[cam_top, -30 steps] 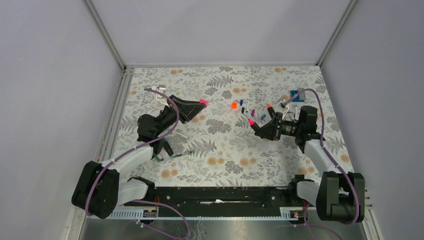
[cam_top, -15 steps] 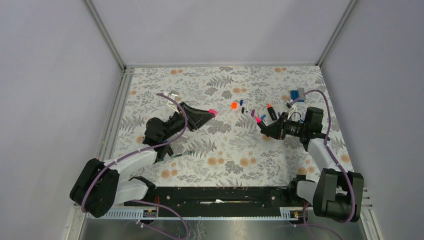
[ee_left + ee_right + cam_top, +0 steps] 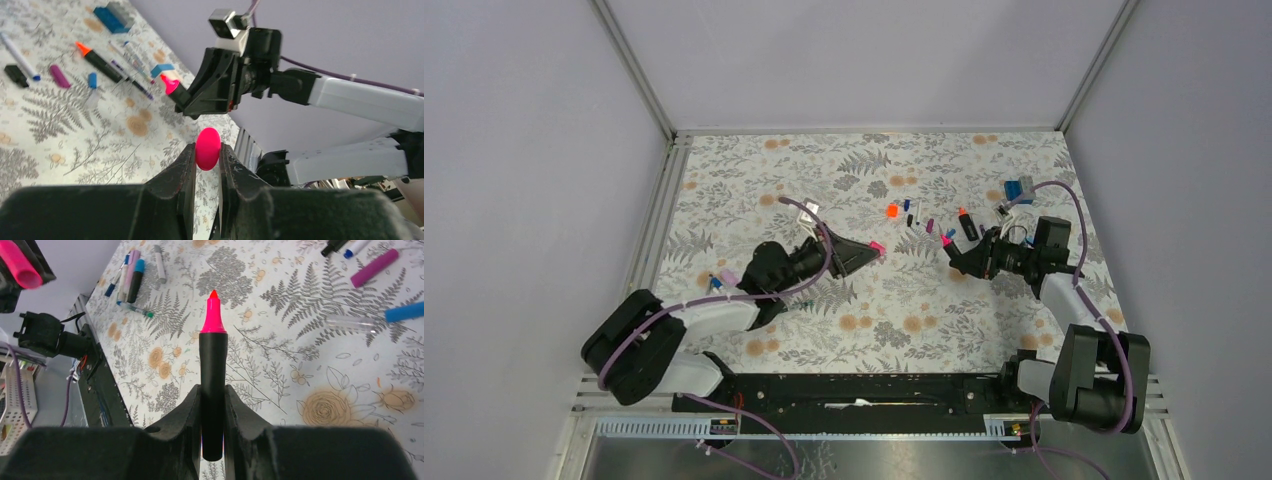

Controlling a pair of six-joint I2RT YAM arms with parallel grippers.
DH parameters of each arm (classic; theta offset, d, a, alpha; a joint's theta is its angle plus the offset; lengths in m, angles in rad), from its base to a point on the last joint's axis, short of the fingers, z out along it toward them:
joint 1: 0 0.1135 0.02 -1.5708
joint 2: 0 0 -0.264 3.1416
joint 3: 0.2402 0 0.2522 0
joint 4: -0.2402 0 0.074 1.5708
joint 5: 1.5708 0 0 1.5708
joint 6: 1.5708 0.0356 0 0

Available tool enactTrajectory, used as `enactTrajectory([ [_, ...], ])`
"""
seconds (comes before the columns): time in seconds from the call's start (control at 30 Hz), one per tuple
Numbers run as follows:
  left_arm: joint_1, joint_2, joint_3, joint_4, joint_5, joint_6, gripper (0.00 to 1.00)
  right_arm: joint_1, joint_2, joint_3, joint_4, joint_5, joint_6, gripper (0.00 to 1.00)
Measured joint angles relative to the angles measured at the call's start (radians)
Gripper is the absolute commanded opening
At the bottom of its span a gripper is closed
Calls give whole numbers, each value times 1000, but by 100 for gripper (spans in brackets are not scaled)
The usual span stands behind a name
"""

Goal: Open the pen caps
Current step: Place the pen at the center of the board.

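Note:
My left gripper is shut on a pink cap and holds it above the table's middle; in the left wrist view the cap sits pinched between the fingertips of that gripper. My right gripper is shut on a black highlighter whose bare pink tip points toward the left gripper. In the right wrist view that gripper clamps the barrel. The cap and tip are apart. An orange cap, a lilac cap and a blue cap lie loose on the table.
An orange-tipped black highlighter and thin pens lie behind my right gripper. A blue block sits at the back right and a blue-and-white block near it. Several pens lie at the left by my left arm.
My left gripper has carried the pink cap right and toward the near side, closer to the right gripper. The right gripper has moved its highlighter a little to the right and lower.

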State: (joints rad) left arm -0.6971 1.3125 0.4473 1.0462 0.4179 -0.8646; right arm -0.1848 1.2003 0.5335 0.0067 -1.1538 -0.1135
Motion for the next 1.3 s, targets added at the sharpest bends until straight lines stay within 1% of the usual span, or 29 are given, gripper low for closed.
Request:
enactTrajectory([
  [0.1, -21, 60, 6, -7, -39, -8, 0, -2, 7, 0, 3, 48, 23, 1],
  [0.23, -40, 188, 71, -34, -74, -27, 0, -4, 18, 10, -26, 130, 14, 1],
  [0.33, -53, 293, 151, -56, -82, -46, 0, -24, 36, 35, -71, 201, -8, 1],
  [0.43, -69, 392, 249, -92, -84, -55, 0, -73, 46, 54, -95, 256, -21, 1],
  [0.53, -82, 467, 347, -145, -87, -55, 0, -114, 50, 68, -116, 288, -34, 2],
  [0.6, -86, 505, 404, -190, -91, -48, 0, -121, 60, 78, -134, 300, -49, 2],
  [0.73, -89, 550, 463, -276, -104, -22, 0, -121, 106, 107, -186, 315, -93, 3],
  [0.97, -90, 558, 467, -422, -153, 36, 0, -121, 204, 177, -289, 391, -175, 4],
  [1.13, -90, 558, 460, -482, -180, 76, 0, -121, 240, 216, -340, 431, -209, 4],
  [1.3, -90, 558, 460, -519, -190, 112, 0, -122, 242, 245, -357, 440, -216, 4],
])
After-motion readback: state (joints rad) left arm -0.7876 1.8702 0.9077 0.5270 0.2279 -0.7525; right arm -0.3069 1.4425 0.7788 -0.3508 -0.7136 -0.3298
